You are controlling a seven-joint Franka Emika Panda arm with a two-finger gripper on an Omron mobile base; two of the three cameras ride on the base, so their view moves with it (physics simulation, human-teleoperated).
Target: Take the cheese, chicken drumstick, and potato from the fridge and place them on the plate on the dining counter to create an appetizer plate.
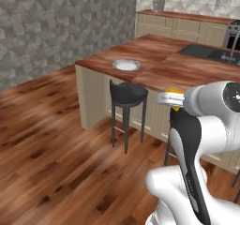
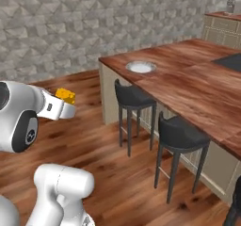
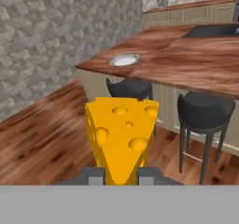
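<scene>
Stools (image 2: 134, 97) before dining counter (image 2: 188, 86)

So I've got the cheese (image 3: 122, 136), a yellow-orange wedge with holes, pinched at its narrow end in my tool (image 3: 120, 176), up in the air over the wood floor. The plate (image 1: 126, 65), round and pale, sits bare near the corner of the glossy reddish-brown worktop (image 1: 173, 69), well apart from the cheese

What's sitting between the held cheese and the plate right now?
In the hand view, a black stool stands between the cheese, clamped in the gripper, and the plate on the dining counter; otherwise open floor.
</scene>
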